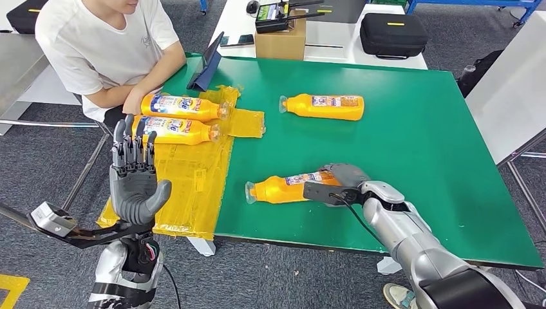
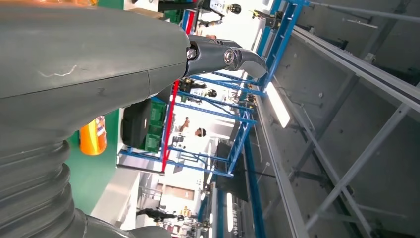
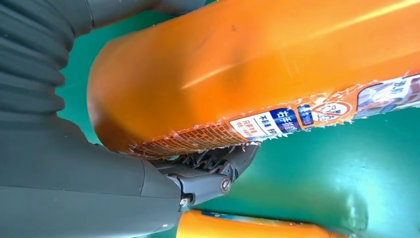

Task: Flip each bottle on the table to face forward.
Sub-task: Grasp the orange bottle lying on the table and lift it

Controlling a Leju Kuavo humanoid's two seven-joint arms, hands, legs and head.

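Several orange bottles lie on their sides on the green table [image 1: 418, 148]. The nearest bottle [image 1: 283, 188] lies close to the front edge with its cap to the left. My right hand [image 1: 335, 183] grips its base end. In the right wrist view this bottle [image 3: 257, 64] is close up, label edge facing the table, with my right hand's fingers [image 3: 208, 173] under it. A second bottle [image 1: 323, 107] lies alone further back. Two more bottles [image 1: 183, 107] [image 1: 175, 131] lie on yellow tape [image 1: 193, 174] at the left. My left hand [image 1: 133, 183] is raised off the table's left edge, fingers straight and apart, holding nothing.
A seated person in a white shirt [image 1: 96, 45] rests a forearm at the table's far left corner, next to a tablet [image 1: 207, 64]. A cardboard box [image 1: 281, 42] and a black case [image 1: 393, 33] stand on the white table behind. The left wrist view shows a bottle [image 2: 93, 136].
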